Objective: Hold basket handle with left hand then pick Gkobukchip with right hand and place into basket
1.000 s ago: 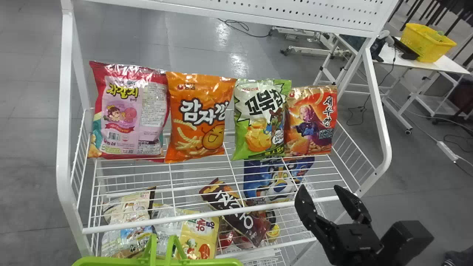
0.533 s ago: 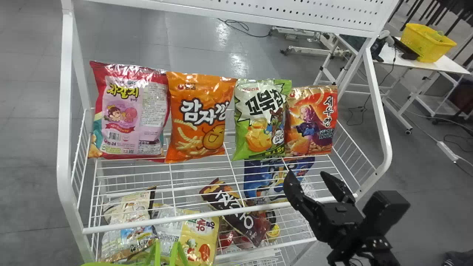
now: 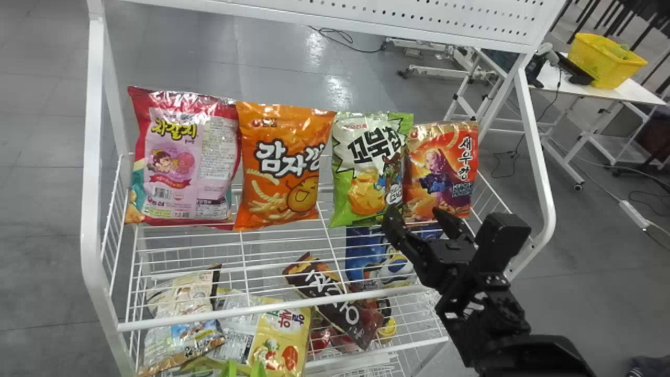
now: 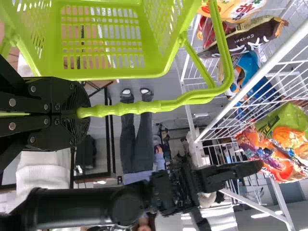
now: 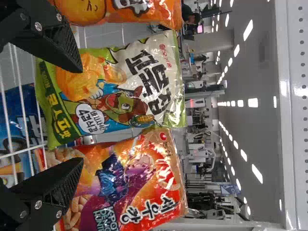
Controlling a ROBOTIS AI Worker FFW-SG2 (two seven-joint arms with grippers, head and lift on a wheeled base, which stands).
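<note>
My right gripper [image 3: 416, 222] is open just in front of the lower edges of the green-and-white Gkobukchip bag [image 3: 368, 167] and the orange-red bag beside it. In the right wrist view the open right gripper [image 5: 79, 118] has the Gkobukchip bag [image 5: 110, 91] ahead of it, nothing held between its fingers. The green basket's handle [image 3: 243, 369] peeks in at the head view's bottom edge. In the left wrist view my left gripper [image 4: 83, 113] is shut on the handle [image 4: 144, 107], with the green basket [image 4: 113, 72] hanging from it.
An orange bag [image 3: 285, 167] stands left of the Gkobukchip, the orange-red bag [image 3: 442, 170] close on its right. The upper wire shelf's white front rail [image 3: 261, 306] crosses below, with more snacks on the lower shelf.
My right gripper has moved forward and left from beyond the shelf's front right to the bags' lower edges, staying open. The basket handle has sunk lower in the head view.
</note>
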